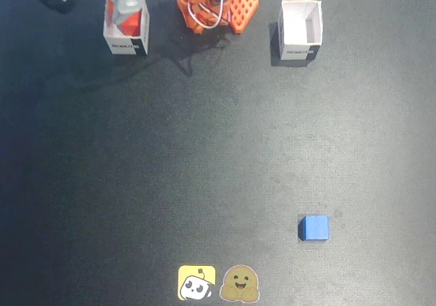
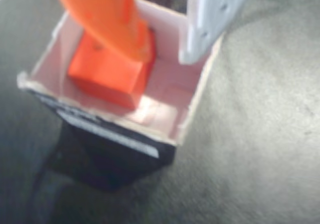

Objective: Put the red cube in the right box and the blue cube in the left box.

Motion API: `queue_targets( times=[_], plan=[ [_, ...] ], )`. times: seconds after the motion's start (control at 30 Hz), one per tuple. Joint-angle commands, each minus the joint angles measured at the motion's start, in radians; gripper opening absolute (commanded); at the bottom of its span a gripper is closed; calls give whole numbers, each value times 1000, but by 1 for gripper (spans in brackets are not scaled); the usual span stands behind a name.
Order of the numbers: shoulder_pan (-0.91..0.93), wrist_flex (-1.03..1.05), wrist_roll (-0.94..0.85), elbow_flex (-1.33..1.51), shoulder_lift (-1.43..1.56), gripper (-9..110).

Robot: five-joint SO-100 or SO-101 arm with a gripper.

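Wrist view: the gripper [image 2: 165, 44] is seen spread apart over the left box [image 2: 197, 102], nothing held; the red cube [image 2: 107, 77] is resting inside, under the orange finger [image 2: 107, 17]. Only the fixed view shows the blue cube [image 1: 314, 227], well apart on the dark mat [image 1: 204, 156], and the empty right box [image 1: 300, 28].

Orange arm base [image 1: 216, 5], white cables; orange and white fingers [image 2: 112, 22].
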Motion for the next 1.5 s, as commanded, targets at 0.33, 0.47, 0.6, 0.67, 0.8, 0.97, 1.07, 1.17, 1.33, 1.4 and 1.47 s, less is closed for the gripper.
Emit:
queue_targets(
  times=[0.33,0.47,0.6,0.67,0.8,0.97,1.07,1.17,1.33,1.4,1.47],
  plan=[
    [-416,-5,-117,-38,147,0],
    [-603,11,-104,-29,199,0],
    [-767,11,-97,-11,264,0],
    [-841,15,-86,-2,298,0],
    [-969,14,-86,9,347,0],
    [-1081,11,-107,14,370,0],
    [-1137,-3,-135,15,380,0],
    [-1197,-26,-161,26,385,1],
    [-1273,-63,-167,98,433,0],
    [-1281,-78,-179,117,433,0],
    [-1284,-84,-193,123,433,0]
  ],
)
